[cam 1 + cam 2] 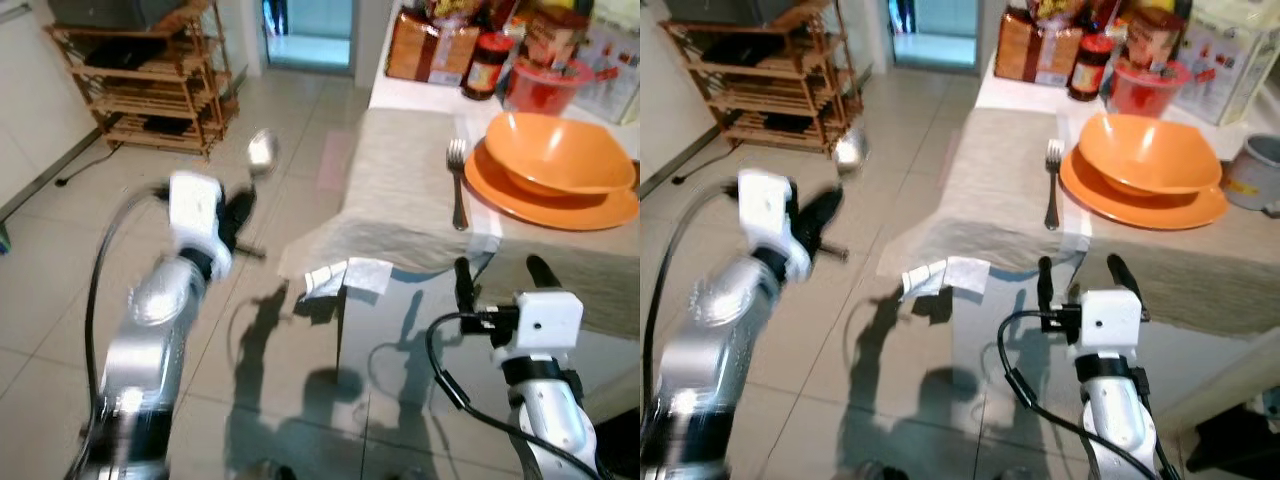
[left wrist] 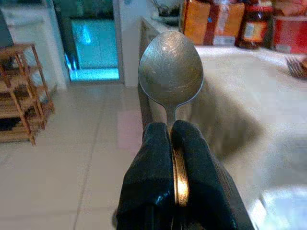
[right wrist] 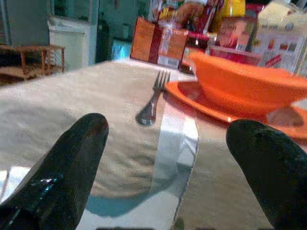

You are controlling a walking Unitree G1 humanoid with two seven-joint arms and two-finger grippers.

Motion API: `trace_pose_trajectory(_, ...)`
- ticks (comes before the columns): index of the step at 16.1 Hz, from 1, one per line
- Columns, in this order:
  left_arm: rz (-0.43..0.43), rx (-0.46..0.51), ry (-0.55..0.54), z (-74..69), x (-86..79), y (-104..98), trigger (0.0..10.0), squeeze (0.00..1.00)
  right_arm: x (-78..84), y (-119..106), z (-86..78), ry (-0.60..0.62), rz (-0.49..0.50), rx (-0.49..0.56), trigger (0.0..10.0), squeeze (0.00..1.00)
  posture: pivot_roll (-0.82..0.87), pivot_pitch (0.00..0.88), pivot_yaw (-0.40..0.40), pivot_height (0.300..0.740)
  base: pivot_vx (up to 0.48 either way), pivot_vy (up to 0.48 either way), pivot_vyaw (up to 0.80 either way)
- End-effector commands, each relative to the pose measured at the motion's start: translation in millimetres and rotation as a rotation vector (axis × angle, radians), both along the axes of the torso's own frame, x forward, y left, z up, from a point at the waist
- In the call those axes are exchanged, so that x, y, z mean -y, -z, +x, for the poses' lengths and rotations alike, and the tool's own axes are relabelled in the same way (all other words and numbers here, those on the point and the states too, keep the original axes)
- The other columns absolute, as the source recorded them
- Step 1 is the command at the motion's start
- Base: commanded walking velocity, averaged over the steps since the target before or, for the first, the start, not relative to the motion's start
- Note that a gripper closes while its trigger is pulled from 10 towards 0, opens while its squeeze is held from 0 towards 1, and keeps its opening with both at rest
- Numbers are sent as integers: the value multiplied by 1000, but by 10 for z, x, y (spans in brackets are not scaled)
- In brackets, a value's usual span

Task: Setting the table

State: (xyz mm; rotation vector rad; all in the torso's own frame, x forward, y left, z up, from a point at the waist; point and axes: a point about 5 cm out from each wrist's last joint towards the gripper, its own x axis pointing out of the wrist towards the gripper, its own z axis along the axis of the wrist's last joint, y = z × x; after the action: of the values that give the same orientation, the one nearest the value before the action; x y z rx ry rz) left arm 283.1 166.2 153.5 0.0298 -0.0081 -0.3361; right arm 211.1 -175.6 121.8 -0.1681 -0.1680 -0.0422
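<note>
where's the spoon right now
The spoon is clamped in the left gripper, held up over the tiled floor on the robot's left, short of the table where the fork lies beside the orange plate.

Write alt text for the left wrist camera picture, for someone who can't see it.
Two black fingers pinch the handle of a metal spoon, its bowl pointing up. Behind it are a tiled floor, a table with a beige cloth, and jars and packets at the far end.
</note>
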Motion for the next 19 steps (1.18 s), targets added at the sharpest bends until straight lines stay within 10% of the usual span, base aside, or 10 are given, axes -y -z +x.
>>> trace_pose_trajectory(1,6,-7,20,-117,-20,-1,0,0,11,-15,1,-6,20,8,10000,0,-93,0,36,740,0,0,0)
trace_pose_trajectory(5,10,-169,-40,-717,-210,519,0,0,-56,144,-189,-132,97,-114,10000,0,-109,0,14,740,0,0,0)
trace_pose_trajectory(19,12,-61,-61,-367,-25,551,0,0,11,374,-18,-150,115,-99,10000,0,-109,0,-4,740,0,-21,0)
